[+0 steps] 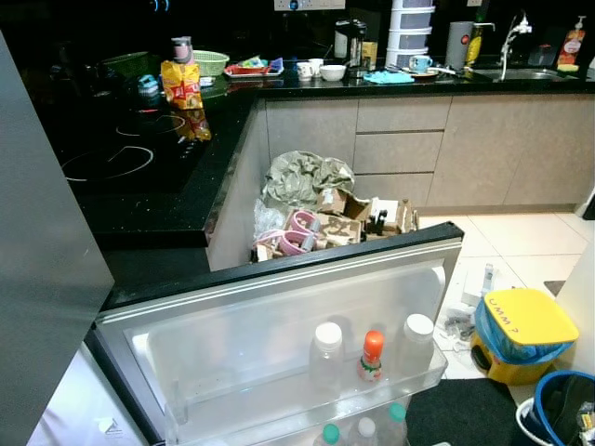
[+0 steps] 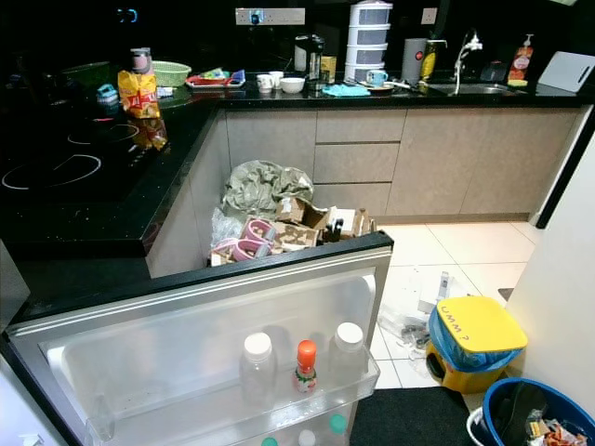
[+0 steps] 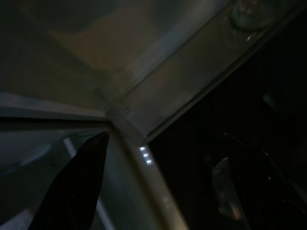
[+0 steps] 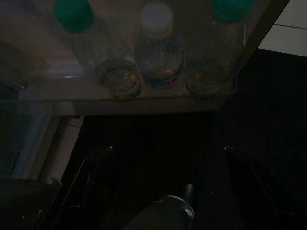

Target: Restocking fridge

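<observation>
1. Room: a kitchen with a black L-shaped countertop (image 1: 158, 200), beige cabinets (image 1: 400, 149) and a white tiled floor (image 1: 521, 246).
2. Fridge door (image 1: 279, 321): it stands open in the foreground. Its upper shelf holds three bottles: two white-capped bottles (image 1: 327, 353) and one orange-capped bottle (image 1: 371, 358) between them.
3. Lower door shelf: three more bottles, two with green caps (image 4: 73, 13) and one with a white cap (image 4: 156, 19).
4. Clutter pile (image 1: 316, 218): cardboard and bags lie on the floor against the cabinets.
5. Yellow bin (image 1: 516, 334): the lid writing reads "UMM ?".
6. Snack bag (image 1: 181, 84): one yellow-red bag stands on the countertop; its label is illegible.
7. Left gripper (image 3: 163, 182): fingers spread wide, holding nothing, beside the door frame.
8. Right gripper (image 4: 165, 179): fingers spread wide, empty, below the lower shelf.
</observation>
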Tool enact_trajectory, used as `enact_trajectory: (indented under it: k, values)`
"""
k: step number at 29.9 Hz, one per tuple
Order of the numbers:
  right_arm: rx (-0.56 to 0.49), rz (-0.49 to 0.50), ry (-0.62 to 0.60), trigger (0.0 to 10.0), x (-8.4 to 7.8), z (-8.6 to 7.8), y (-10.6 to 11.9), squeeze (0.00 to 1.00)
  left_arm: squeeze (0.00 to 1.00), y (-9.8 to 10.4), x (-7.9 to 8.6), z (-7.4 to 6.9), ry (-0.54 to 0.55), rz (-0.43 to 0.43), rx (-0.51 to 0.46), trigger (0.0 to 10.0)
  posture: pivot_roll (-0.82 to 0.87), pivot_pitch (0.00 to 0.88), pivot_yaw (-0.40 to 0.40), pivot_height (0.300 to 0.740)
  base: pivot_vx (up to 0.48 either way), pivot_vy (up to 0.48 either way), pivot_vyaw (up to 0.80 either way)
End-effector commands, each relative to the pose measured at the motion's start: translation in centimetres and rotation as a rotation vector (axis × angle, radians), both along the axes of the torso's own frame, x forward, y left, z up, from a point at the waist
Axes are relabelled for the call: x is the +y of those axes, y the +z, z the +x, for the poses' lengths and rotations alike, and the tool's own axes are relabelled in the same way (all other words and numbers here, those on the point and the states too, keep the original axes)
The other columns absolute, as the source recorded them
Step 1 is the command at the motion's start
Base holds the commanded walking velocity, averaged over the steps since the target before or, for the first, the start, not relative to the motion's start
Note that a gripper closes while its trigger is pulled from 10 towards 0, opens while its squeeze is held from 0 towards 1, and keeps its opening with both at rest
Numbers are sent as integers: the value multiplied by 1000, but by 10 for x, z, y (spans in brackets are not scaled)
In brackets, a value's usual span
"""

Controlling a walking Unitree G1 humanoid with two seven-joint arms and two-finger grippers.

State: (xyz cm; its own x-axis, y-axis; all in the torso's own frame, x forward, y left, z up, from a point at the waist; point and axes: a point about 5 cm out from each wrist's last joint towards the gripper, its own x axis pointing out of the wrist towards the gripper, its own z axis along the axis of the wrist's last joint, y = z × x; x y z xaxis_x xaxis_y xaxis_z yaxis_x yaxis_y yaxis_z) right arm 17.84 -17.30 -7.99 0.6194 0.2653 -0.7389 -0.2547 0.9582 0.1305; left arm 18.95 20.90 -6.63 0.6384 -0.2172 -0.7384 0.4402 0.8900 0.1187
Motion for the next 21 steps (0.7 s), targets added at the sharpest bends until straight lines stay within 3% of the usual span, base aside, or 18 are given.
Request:
enact_trajectory:
  k: [1,5,6,7,8,9,10,12,16,21]
  values:
    - [25,-4,9,10000,-1,-6,-3,0,0,9,3,10,-49,17,-79,10000,-51,70,-6,740,0,0,0]
    - [37,-15,30,10000,-1,-9,-4,0,0,7,4,4,-109,52,-56,10000,-49,75,-6,740,0,0,0]
    - [49,-30,40,10000,-1,-11,-5,0,0,4,12,2,-11,71,-20,10000,-44,76,-7,740,0,0,0]
    - [49,-30,40,10000,-1,-11,-5,0,0,4,12,2,-11,71,-20,10000,-44,76,-7,740,0,0,0]
    - [63,-48,45,10000,-3,-13,-7,0,0,-1,25,-2,190,76,39,10000,-42,77,-7,740,0,0,0]
    - [63,-48,45,10000,-3,-13,-7,0,0,-1,25,-2,190,76,39,10000,-42,77,-7,740,0,0,0]
    - [73,-62,46,10000,-4,-14,-7,0,0,-3,29,-5,295,50,69,10000,-42,77,-7,740,0,0,0]
    - [80,-71,47,10000,-5,-14,-8,0,0,-5,29,-8,347,28,89,10000,-43,76,-7,740,0,0,0]
    - [93,-70,43,10000,-5,-15,-9,0,0,-11,21,-17,321,14,123,10000,-48,76,-7,740,0,0,0]
    - [88,-71,43,10000,-6,-13,-8,0,0,-12,15,-19,302,0,100,10000,-49,76,-11,740,0,0,0]
